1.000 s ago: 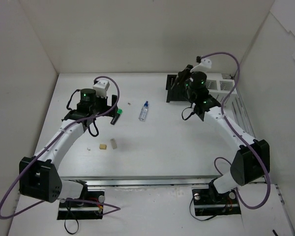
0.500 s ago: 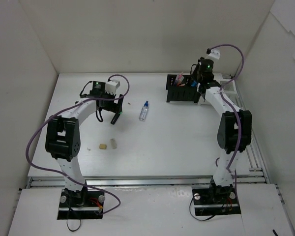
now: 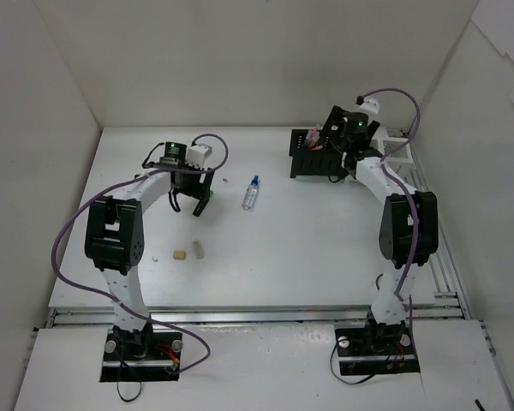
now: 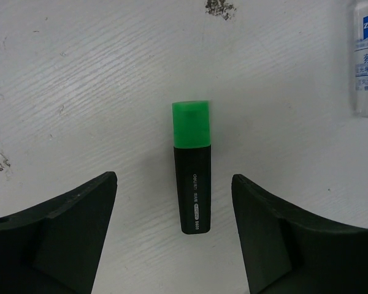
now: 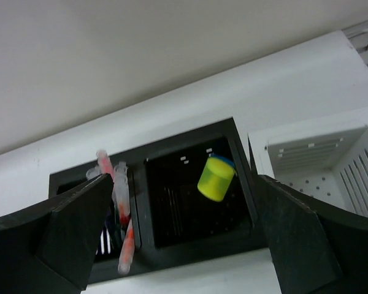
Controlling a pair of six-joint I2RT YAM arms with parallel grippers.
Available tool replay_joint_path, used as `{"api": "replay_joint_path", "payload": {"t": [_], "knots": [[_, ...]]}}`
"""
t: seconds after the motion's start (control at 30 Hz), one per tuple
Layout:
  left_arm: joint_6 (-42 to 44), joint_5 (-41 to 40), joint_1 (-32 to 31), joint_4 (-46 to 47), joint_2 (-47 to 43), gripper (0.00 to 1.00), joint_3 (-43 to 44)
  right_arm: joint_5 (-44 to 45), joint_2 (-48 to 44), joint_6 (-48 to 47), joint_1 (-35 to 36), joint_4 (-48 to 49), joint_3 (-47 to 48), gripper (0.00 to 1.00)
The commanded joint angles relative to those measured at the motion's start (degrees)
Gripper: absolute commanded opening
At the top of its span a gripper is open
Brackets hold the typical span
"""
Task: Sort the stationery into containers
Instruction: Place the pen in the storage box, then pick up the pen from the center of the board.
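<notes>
Right, current state:

- White table [image 3: 283, 248]: the loose stationery lies on its left half and the containers stand at the far right corner.
- Black perforated two-compartment desk organiser [image 5: 190, 254]: upright at the far right, with a white perforated square bin [image 5: 313, 165] just beside it on the right.
- Right gripper [image 5: 183, 180]: fingers spread wide, holding nothing, hanging above the organiser.
- Left gripper [image 4: 173, 177]: fingers also spread wide, holding nothing, low over the table with one finger on each side of the highlighter.
- Clear bottle with a blue cap [image 3: 251, 193]: lies flat mid-table, near the left gripper on its right side.
- Black highlighter with a green cap [image 4: 192, 177]: lies flat on the table between the left fingers and touches neither.
- Thin red pens [image 5: 119, 202]: stand tilted in the organiser compartment farther from the white bin.
- Yellow highlighter cap [image 5: 216, 177]: sits in the compartment next to the white bin; a bit of blue shows behind it, can't tell what.
- Tan eraser [image 3: 180, 254] and white eraser [image 3: 198, 249]: close together on the near left of the table, well apart from both grippers.
</notes>
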Motion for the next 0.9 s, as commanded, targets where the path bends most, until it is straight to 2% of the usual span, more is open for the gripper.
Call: {"api": "replay_joint_path", "payload": {"t": [0.0, 0.17, 0.4, 0.53, 0.7, 0.8, 0.83, 0.87], "knots": [[1.0, -0.5, 0.5, -1.6, -0.2, 0.69, 3.5, -1.6, -11.3, 2.5, -0.4, 4.9, -3.2, 0.98], [0.3, 0.0, 0.5, -4.3, 2.2, 0.62, 5.6, 0.3, -24.1, 2.1, 0.9, 7.1, -12.5, 0.98], [-3.7, -1.4, 0.5, -8.5, 4.8, 0.40, 6.5, 2.7, -36.2, 1.4, 1.7, 8.8, -22.2, 0.98], [-4.0, -2.8, -0.8, -8.0, 3.8, 0.39, 4.7, 5.7, -38.4, 0.8, 1.6, 8.7, -25.0, 0.98], [-3.6, -5.1, -2.5, -8.0, 2.8, 0.35, 3.2, 4.7, -42.1, 2.2, 1.7, 6.9, -27.3, 0.98], [-4.0, -3.8, -2.5, -8.0, 2.4, 0.18, 2.6, 4.1, -44.9, 3.3, 1.6, 4.8, -28.6, 0.98], [-4.4, -2.6, -2.5, -8.3, 2.2, 0.07, 2.5, 4.1, -46.5, 3.7, 1.6, 3.6, -29.0, 0.98], [-4.9, -1.5, -2.5, -8.3, 2.0, 0.02, 2.3, 4.3, -47.6, 3.9, 1.5, 2.7, -29.3, 0.98]]}}
